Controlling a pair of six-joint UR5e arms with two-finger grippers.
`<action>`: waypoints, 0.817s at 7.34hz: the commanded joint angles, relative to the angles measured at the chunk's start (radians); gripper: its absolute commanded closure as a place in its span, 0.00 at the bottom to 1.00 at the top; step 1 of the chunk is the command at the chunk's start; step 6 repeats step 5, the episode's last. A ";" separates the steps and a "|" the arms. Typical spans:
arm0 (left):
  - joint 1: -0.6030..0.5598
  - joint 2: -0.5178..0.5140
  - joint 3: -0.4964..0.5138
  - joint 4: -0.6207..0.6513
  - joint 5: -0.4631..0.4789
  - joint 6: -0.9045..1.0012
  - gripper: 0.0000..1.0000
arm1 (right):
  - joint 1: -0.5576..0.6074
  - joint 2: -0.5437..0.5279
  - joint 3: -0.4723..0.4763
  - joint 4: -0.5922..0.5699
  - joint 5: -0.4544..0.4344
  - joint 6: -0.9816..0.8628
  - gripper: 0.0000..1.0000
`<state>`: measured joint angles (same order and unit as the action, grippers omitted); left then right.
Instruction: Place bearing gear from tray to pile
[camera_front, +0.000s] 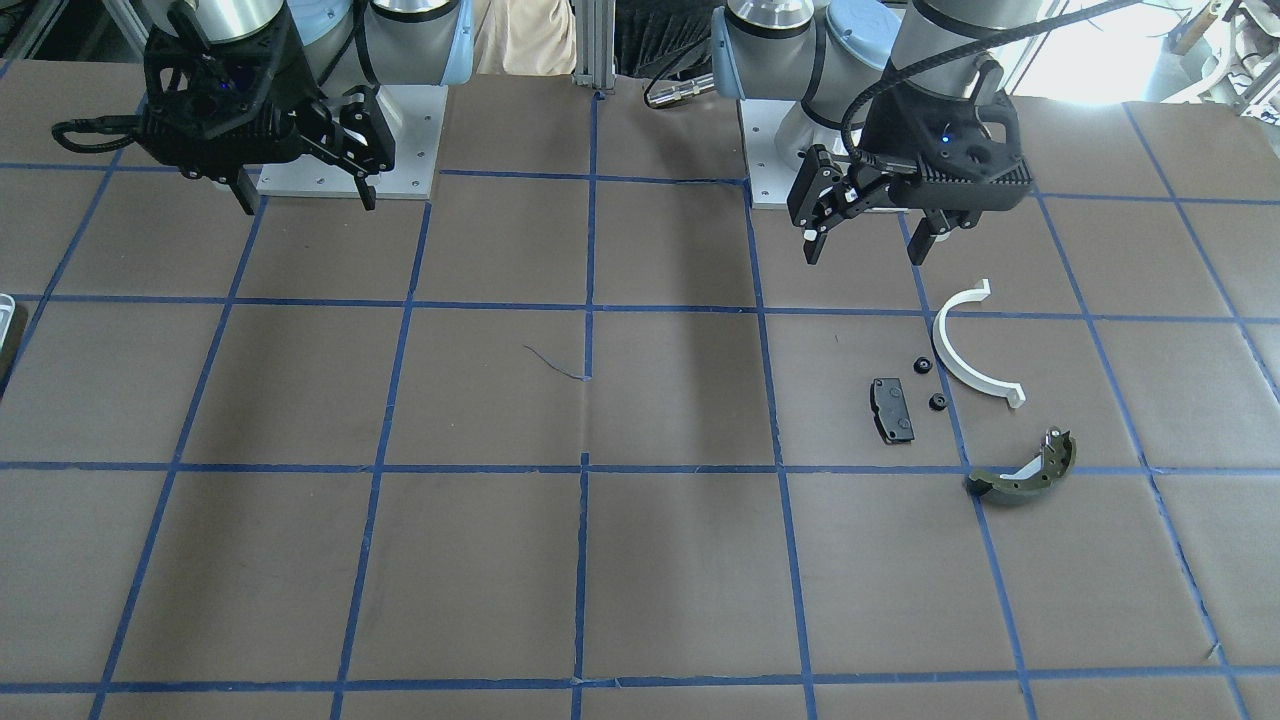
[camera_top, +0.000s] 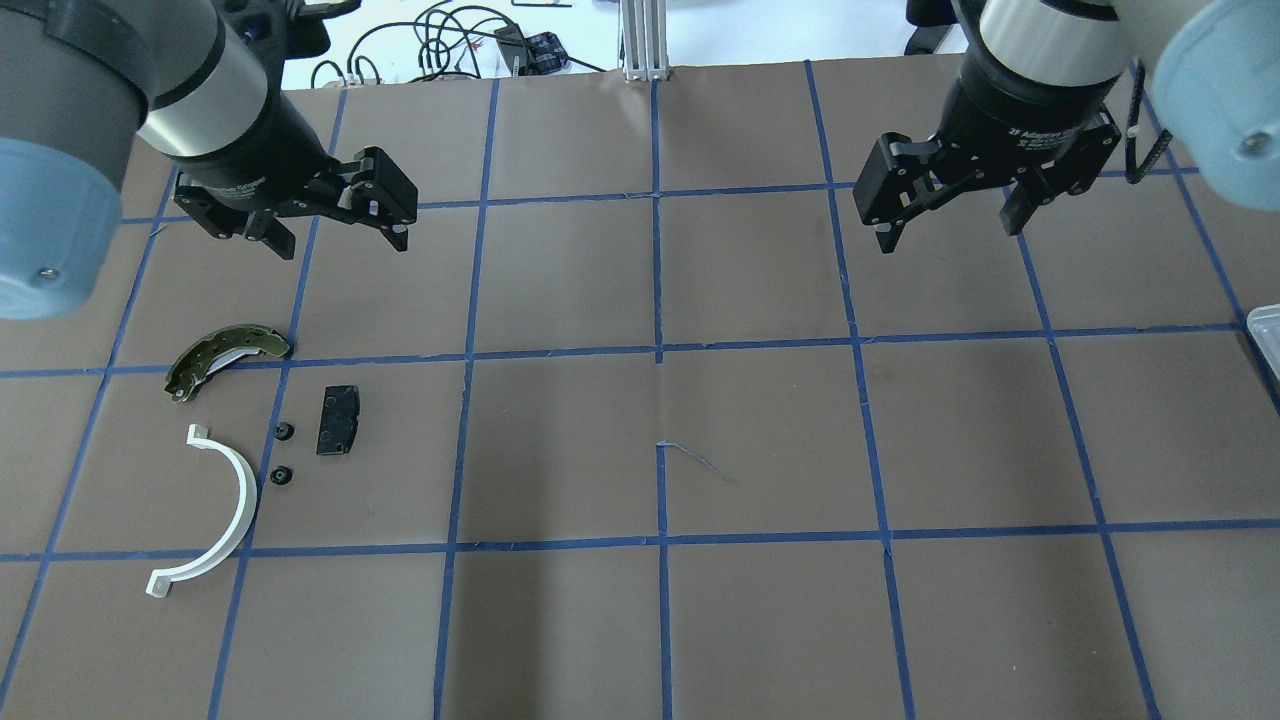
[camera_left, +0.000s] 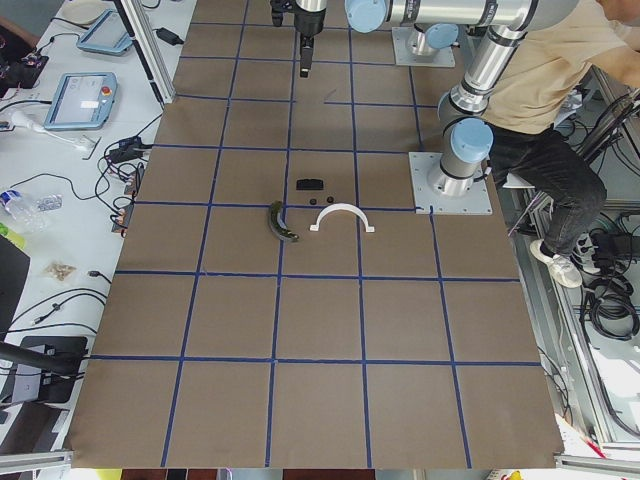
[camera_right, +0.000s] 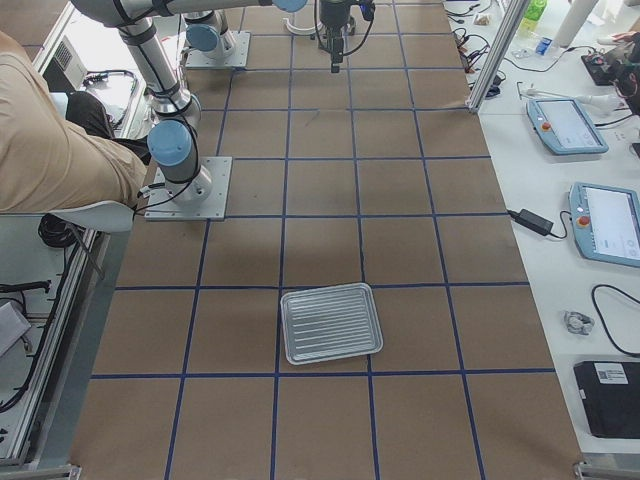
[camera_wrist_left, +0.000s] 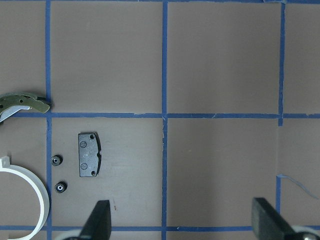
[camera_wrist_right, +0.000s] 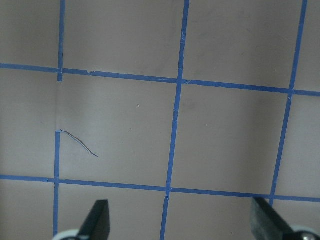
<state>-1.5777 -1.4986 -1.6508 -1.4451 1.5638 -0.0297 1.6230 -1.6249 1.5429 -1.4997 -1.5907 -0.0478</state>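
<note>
Two small black bearing gears (camera_top: 284, 431) (camera_top: 282, 475) lie on the table in the pile, between the white half-ring (camera_top: 235, 510) and the black pad (camera_top: 338, 420). The olive brake shoe (camera_top: 222, 355) lies beside them. The gears also show in the left wrist view (camera_wrist_left: 56, 160). The grey tray (camera_right: 331, 323) looks empty; only a sliver of it (camera_top: 1265, 335) shows overhead. My left gripper (camera_top: 343, 240) is open and empty, raised beyond the pile. My right gripper (camera_top: 946, 235) is open and empty, raised over bare table, apart from the tray.
The arm base plates (camera_front: 345, 140) (camera_front: 770, 165) stand at the robot's edge of the table. A seated person (camera_left: 560, 90) is beside the bases. Tablets (camera_right: 605, 222) and cables lie on the side bench.
</note>
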 joint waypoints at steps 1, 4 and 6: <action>-0.001 0.003 -0.004 -0.003 0.001 0.001 0.00 | 0.000 0.000 0.000 -0.001 0.000 0.000 0.00; -0.001 0.018 -0.033 0.005 -0.004 0.002 0.00 | 0.000 0.000 0.000 -0.001 0.000 0.000 0.00; -0.002 0.018 -0.037 0.003 -0.004 0.002 0.00 | 0.000 -0.001 0.000 0.001 0.000 0.000 0.00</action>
